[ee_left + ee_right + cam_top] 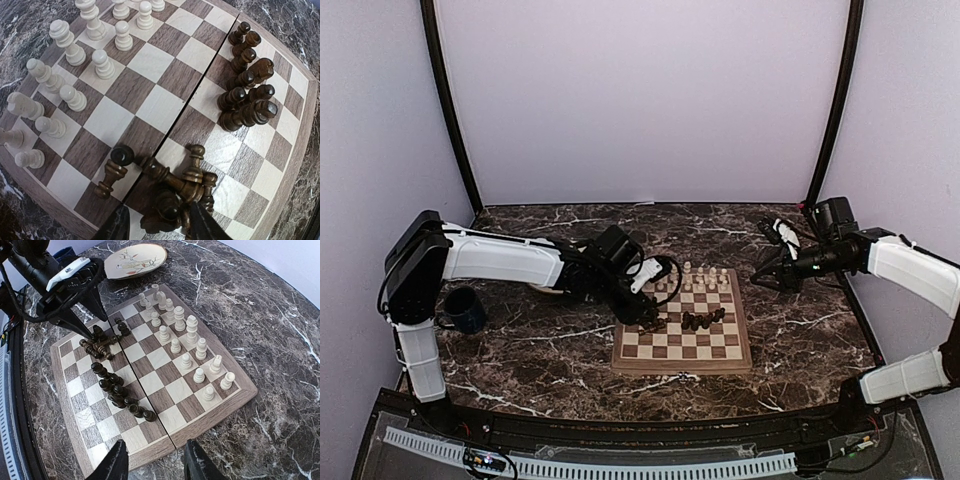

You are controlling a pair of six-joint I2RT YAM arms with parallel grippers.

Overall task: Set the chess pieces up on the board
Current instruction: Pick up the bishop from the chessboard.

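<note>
Over dark pieces [192,175], left claw [159,207] half-open.

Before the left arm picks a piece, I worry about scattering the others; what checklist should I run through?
1. Left tool open: ok.
2. Left tool over the toppled dark pile: ok.
3. Pile pieces separated for a clean pick: not ok, they lie tangled.
4. Pale pieces upright: ok.
5. Right tool open, off the board: ok.
6. Which piece sits squarely between the left fingers: cannot tell.
</note>
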